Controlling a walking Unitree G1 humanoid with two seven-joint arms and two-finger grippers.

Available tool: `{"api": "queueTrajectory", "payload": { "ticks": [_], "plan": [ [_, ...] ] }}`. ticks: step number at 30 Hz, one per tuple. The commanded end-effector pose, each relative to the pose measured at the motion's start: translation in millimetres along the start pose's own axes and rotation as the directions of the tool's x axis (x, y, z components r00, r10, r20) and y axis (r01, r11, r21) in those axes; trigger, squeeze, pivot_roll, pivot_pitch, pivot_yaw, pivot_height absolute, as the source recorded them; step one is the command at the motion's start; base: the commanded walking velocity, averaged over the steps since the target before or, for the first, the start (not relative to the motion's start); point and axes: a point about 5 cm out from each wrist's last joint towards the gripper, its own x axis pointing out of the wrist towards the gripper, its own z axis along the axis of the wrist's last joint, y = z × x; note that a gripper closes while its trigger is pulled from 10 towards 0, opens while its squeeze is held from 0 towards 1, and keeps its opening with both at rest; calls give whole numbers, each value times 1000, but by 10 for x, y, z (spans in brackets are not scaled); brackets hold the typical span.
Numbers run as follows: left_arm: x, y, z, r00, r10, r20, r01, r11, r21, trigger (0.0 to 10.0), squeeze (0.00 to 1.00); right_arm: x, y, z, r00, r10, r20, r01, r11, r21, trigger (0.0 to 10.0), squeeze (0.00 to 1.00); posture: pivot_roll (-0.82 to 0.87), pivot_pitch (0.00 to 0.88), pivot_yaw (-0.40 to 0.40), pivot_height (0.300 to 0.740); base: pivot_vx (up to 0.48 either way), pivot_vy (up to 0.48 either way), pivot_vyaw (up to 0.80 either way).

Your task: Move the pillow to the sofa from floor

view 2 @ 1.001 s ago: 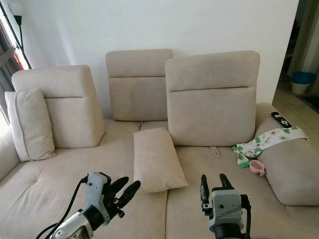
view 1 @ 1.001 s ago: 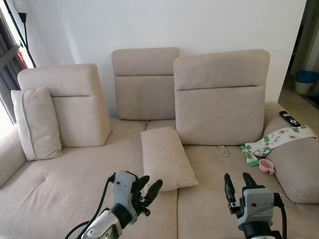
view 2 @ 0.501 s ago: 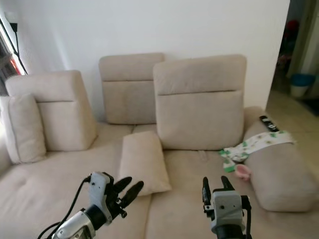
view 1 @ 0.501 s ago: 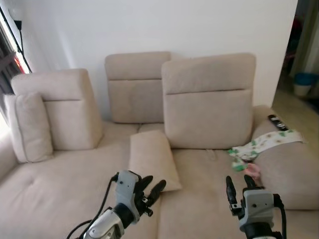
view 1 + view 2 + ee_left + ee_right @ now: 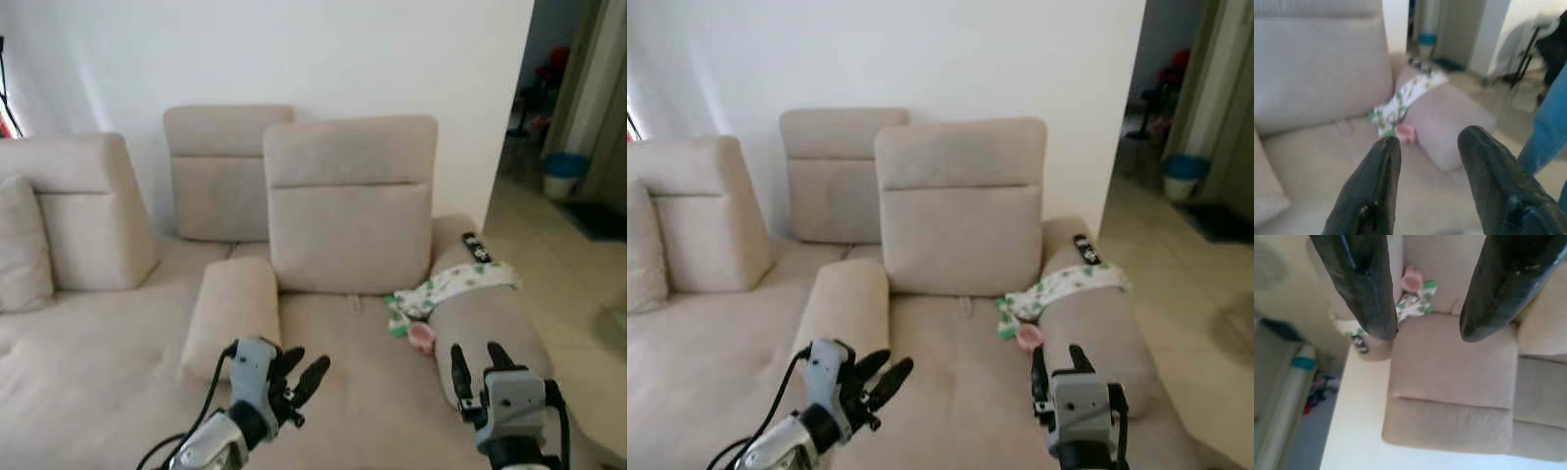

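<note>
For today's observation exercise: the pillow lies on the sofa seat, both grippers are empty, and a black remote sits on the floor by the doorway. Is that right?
Not quite. The remote rests on the sofa's right armrest, above the patterned cloth, as the left eye view shows. The pillow does lie on the seat, and the left gripper and right gripper are empty.

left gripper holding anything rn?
No, the left gripper is open in the left wrist view, its two black fingers spread with bare sofa showing between them.

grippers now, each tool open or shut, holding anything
Left gripper: open, holding nothing.
Right gripper: open, holding nothing.
</note>
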Motion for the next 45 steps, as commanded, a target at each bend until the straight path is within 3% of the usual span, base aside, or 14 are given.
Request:
{"api": "queueTrajectory", "payload": {
  "ticks": [1, 14, 17, 21, 33, 38, 45],
  "plan": [
    [12, -3, 35, 1000, -3, 17, 3, 1000, 1, 10000, 0, -3, -4, 6, 1000, 3, 1, -3, 1000, 2, 10000, 0, -21, 0, 115, 740, 0, -428, 0],
    [14, 7, 38, 1000, 4, 23, -4, 1000, -10, 10000, 0, 3, 2, 1, 1000, 6, -2, -6, 1000, 2, 10000, 0, -19, 0, 116, 740, 0, -26, 0],
    [19, 22, 13, 1000, 6, 1, -6, 1000, -3, 10000, 0, 3, 28, -90, 997, 50, -55, -49, 999, 19, 10000, 0, -17, 0, 115, 740, 0, 0, 0],
    [41, 81, -156, 991, 44, -127, -37, 998, 55, 10000, 0, -10, 205, -345, 942, 271, -196, -270, 962, 33, 10000, 0, -23, 0, 122, 740, 0, 0, 0],
    [45, 167, -90, 992, 115, -60, -113, 993, 32, 10000, 0, 64, 160, -223, 962, 259, -90, -260, 965, -5, 10000, 0, -17, 0, 127, 740, 0, 0, 0],
    [27, 150, -201, 986, 92, -137, -81, 994, 79, 10000, 0, -1, 219, -309, 936, 329, -129, -327, 944, 31, 10000, 0, -16, 0, 129, 740, 0, 0, 0],
    [12, 166, -252, 982, 89, -169, -75, 993, 90, 10000, 0, -51, 240, -339, 924, 360, -126, -359, 933, 37, 10000, 0, -18, 0, 131, 721, 0, 0, 0]
  ]
}}
